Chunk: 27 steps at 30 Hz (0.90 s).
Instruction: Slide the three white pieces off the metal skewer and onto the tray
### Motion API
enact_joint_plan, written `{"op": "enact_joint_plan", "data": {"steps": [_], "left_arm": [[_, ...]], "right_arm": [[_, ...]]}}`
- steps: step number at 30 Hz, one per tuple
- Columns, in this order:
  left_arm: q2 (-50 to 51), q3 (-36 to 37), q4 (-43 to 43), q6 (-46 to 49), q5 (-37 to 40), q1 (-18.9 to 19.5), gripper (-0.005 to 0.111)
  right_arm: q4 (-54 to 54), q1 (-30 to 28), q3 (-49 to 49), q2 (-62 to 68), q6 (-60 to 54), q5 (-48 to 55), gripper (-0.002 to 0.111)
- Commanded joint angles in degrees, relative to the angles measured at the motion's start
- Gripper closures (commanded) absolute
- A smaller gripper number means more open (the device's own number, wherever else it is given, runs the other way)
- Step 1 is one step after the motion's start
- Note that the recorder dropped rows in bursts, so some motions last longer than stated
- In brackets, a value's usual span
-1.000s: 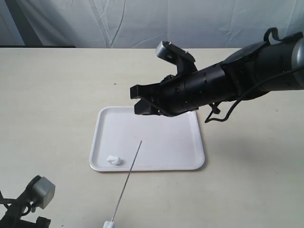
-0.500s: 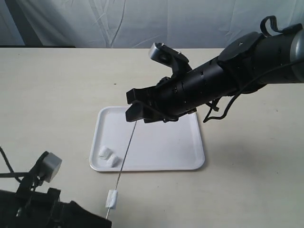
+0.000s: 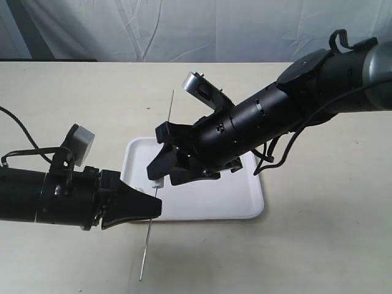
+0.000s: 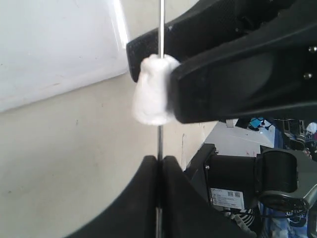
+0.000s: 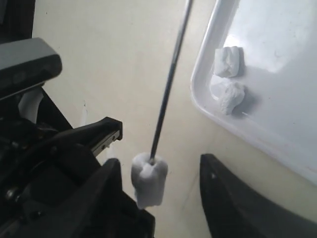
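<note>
On the left of the pale table (image 3: 73, 98), the left gripper (image 3: 153, 208) was held well above the tabletop with its black fingers pressed together, pinching the metal skewer (image 3: 144, 257) above the rod's near end. That end hung free over the table in front of the tray (image 3: 236, 196). From the pinch the skewer slanted up and away, and its far tip stood above the table beyond the tray's back edge.

Just past the closed fingertips (image 4: 146, 191), one white piece (image 4: 151, 91) sat threaded on the rod, with a short bare stretch of metal between it and them. The right gripper (image 3: 160, 152) reached in from the right across the tray, its jaws spread wide with one finger on each side of that piece. The right wrist view showed a gap on both sides of the piece, while in the left wrist view one finger overlapped it, so I could not tell whether they touched.

Two other white pieces (image 5: 228, 61) (image 5: 228, 95) lay inside the tray, just beside each other and close to its rim at one corner.
</note>
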Motion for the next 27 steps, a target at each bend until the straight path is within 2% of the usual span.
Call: {"op": "enact_joint_plan", "data": {"steps": [1, 5, 10, 27], "left_arm": [[-0.35, -0.32, -0.39, -0.24, -0.21, 0.07, 0.107], [-0.35, -0.32, -0.39, -0.35, -0.21, 0.07, 0.107], [-0.35, -0.32, -0.39, -0.28, 2.54, 0.07, 0.107], [-0.35, -0.32, -0.39, -0.38, 3.03, 0.07, 0.107]], "right_arm": [[1.73, -0.02, 0.23, 0.05, -0.94, 0.83, 0.061], [1.75, 1.30, 0.23, 0.05, -1.34, 0.76, 0.063], [1.27, 2.24, 0.23, 0.05, -2.35, -1.20, 0.080], [1.27, 2.24, 0.23, 0.05, -2.83, 0.16, 0.079]]}}
